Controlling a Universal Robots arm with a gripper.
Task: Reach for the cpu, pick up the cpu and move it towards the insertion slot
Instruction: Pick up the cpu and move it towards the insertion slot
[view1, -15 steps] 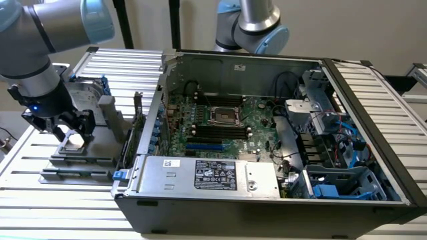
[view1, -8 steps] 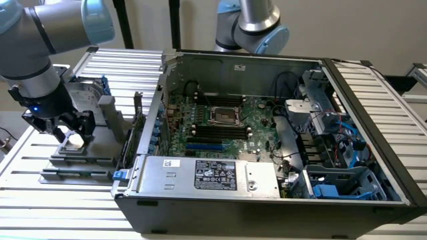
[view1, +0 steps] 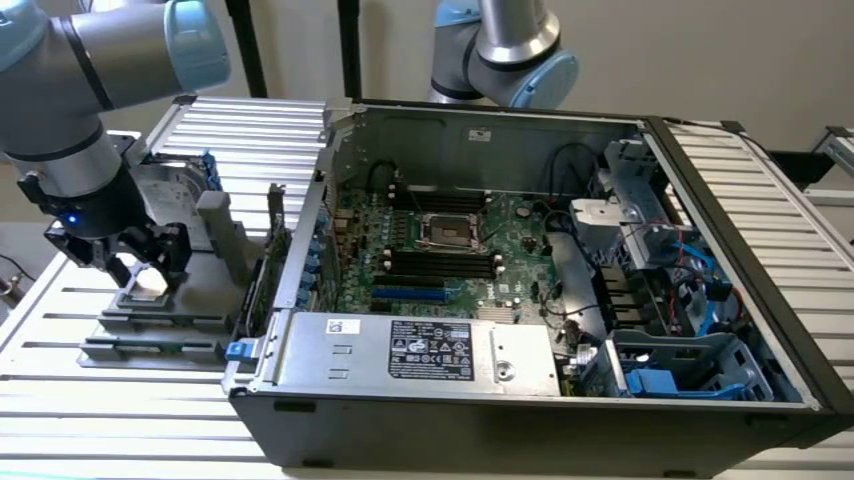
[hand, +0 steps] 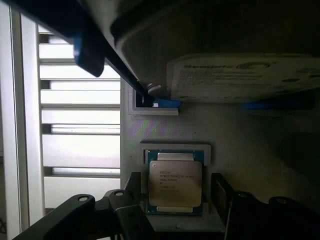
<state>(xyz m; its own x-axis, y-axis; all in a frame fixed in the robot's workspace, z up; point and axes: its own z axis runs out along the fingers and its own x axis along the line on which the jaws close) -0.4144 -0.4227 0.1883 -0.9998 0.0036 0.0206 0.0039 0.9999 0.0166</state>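
The cpu (hand: 175, 182), a small flat square chip with a silver-grey top, lies in a recess of a grey holder (view1: 174, 300) on the table at the exterior view's left. My gripper (view1: 134, 262) hangs right over the cpu (view1: 144, 289), open, with one dark finger (hand: 134, 200) on each side of the chip and not touching it. The insertion slot (view1: 447, 232), a square socket with a shiny metal frame, sits on the green board inside the open computer case (view1: 534, 400), well to the exterior view's right of my gripper.
A hard drive (hand: 245, 77) in a blue frame stands upright on the grey holder close beside the cpu. A second robot arm (view1: 514, 50) rises behind the case. Black memory slots (view1: 441, 265) lie just below the socket. The table top is slatted metal (view1: 120, 410).
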